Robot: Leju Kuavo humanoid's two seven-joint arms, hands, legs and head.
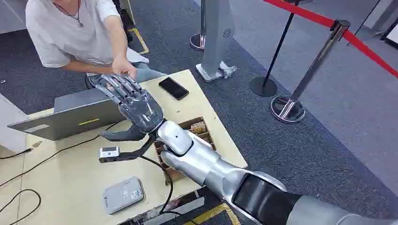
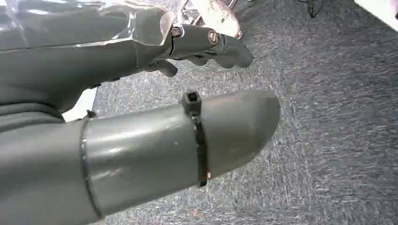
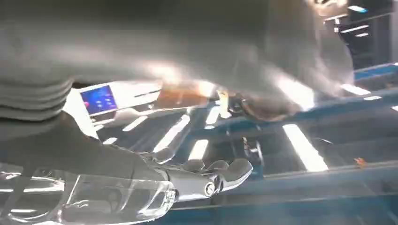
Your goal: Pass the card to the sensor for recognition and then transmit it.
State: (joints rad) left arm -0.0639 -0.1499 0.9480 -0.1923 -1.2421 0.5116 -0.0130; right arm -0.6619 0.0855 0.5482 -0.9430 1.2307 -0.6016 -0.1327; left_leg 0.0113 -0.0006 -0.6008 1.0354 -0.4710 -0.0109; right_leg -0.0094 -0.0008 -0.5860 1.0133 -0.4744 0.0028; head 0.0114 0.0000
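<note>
**Q:** Card, location, head view?

**A:** Not made out. The right hand (image 1: 136, 105) reaches across the worktop (image 1: 70, 173) with its fingers straight and spread, and nothing shows in it. A person's hand (image 1: 124, 69) meets its fingertips and could be hiding a card. Also listed: a grey flat reader (image 1: 123, 194) near the worktop's front edge, probably the sensor; a brown compartment box (image 1: 199, 127) beside the forearm; a laptop (image 1: 70, 119); a phone (image 1: 173, 88).

**Q:** Left wrist view?

**A:** The left hand (image 2: 117, 70) hangs over grey carpet. Its fingers are loosely bent, the thumb stands apart, and it holds nothing.

**Q:** Right wrist view?

**A:** The right hand (image 3: 141, 183) has its fingers stretched out, unclosed. The background is blurred, and no card can be told.

**Q:** Which relation governs the next move?

**A:** Judged: the right hand's long axis points away from the robot, toward the person. The reader lies back behind it, nearer the body. The right arm is the arm at the handover point.
</note>
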